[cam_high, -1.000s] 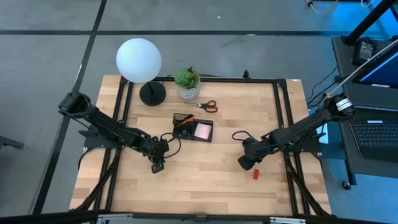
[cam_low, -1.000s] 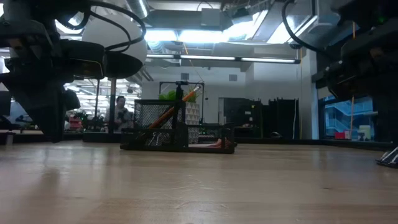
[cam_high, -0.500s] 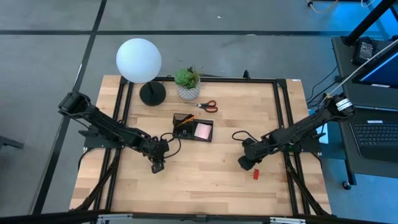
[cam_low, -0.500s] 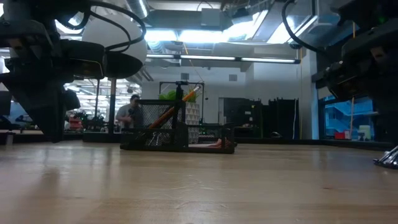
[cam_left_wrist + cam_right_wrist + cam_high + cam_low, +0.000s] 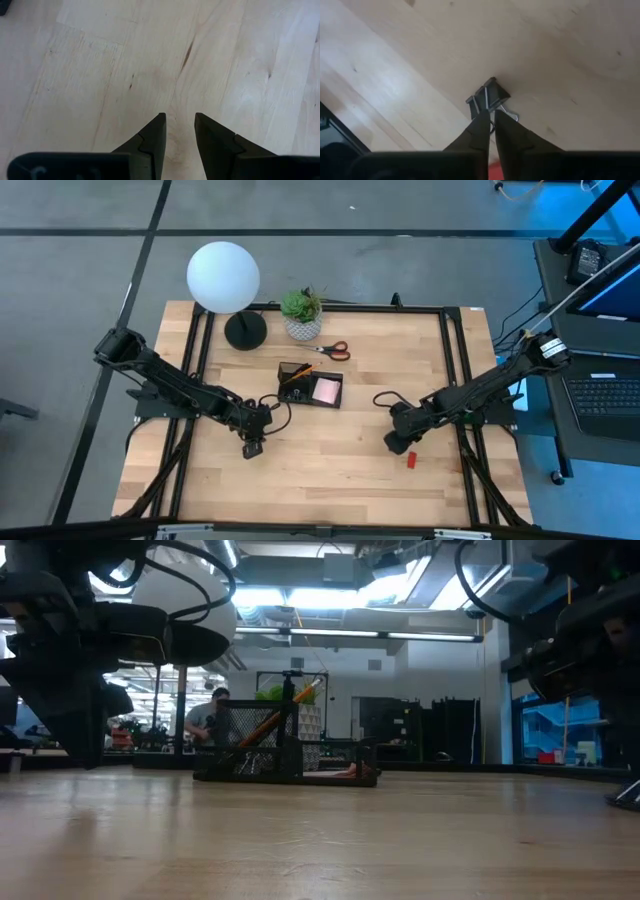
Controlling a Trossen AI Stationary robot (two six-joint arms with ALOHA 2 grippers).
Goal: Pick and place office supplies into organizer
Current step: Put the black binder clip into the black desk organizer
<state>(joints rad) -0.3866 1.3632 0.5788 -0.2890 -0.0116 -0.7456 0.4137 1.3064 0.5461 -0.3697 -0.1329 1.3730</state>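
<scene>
Right gripper (image 5: 489, 126) pinches its two dark fingers almost together on the wire handle of a small black binder clip (image 5: 492, 95), low over the bare wood at the right of the table (image 5: 330, 470), and over the last second it has not shifted, only closed its fingers, near the small red block (image 5: 411, 459) that lies just beside it. That stillness suggests the grasp is being settled rather than the clip carried, so the lift toward the tray is not yet begun. Left gripper (image 5: 179, 131) hovers over empty wood at the table's left-centre, its fingers parted around nothing, unchanged. Farther back, the black organizer (image 5: 311, 388) already holds the pink sticky-note pad (image 5: 326, 391) and an orange pencil (image 5: 299, 372); red-handled scissors (image 5: 334, 349) lie beyond it, near the potted plant (image 5: 301, 314). A person (image 5: 208, 717) passes in the room behind.
</scene>
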